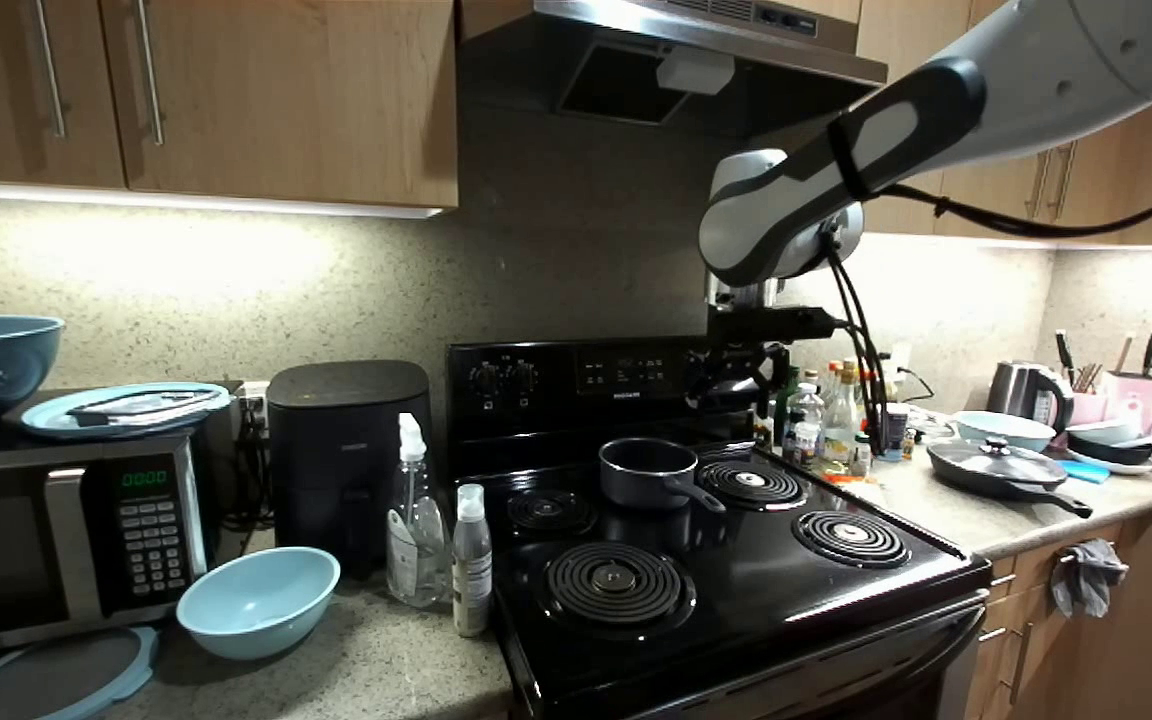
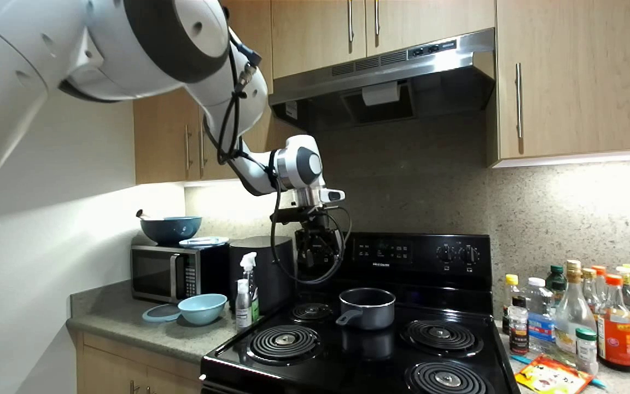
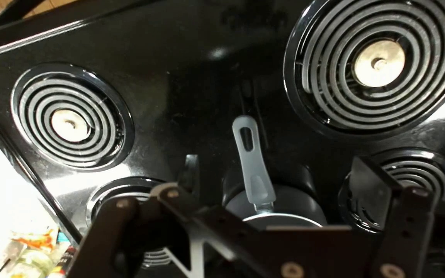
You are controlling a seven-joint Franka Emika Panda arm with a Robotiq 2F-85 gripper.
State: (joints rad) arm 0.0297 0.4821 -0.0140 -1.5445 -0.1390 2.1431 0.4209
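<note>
Below the parted, empty fingers sits a pot, likely stiff and fairly heavy, best gripped by its handle.

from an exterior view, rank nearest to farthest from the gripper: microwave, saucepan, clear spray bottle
1. Saucepan, on the stove, lower than the gripper
2. Clear spray bottle, on the counter left of the stove
3. Microwave, at the picture's left edge
</note>
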